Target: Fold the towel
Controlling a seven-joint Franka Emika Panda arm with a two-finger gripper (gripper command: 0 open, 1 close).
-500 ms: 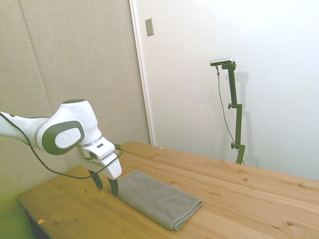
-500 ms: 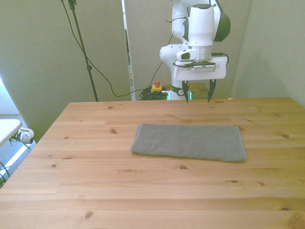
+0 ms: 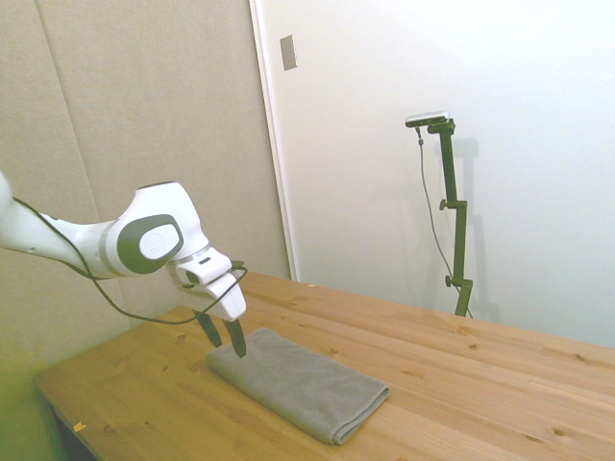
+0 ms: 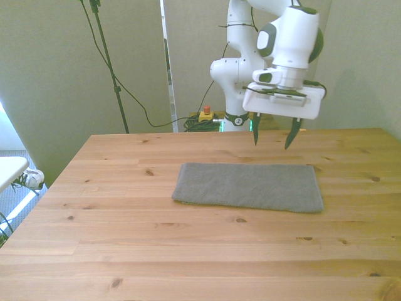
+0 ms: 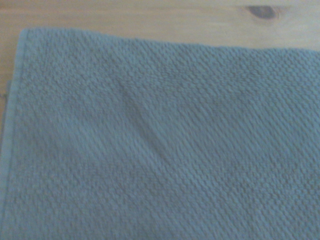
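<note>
The grey towel lies flat on the wooden table as a long folded rectangle; in the side view the towel runs toward the near right. My gripper hangs open just above the towel's far edge, toward the front view's right end, with nothing between its fingers. In the side view the gripper hovers over the towel's left end, fingertips a little above the cloth. The wrist view is filled with the towel, showing a corner, a soft crease and a strip of table.
A red-topped button box and cables sit on the wooden stand by the robot's base, behind the table's far edge. Bare wood surrounds the towel on all sides.
The gripper has moved toward the front view's right and forward, from beside the towel's end to above it. The towel has not moved.
</note>
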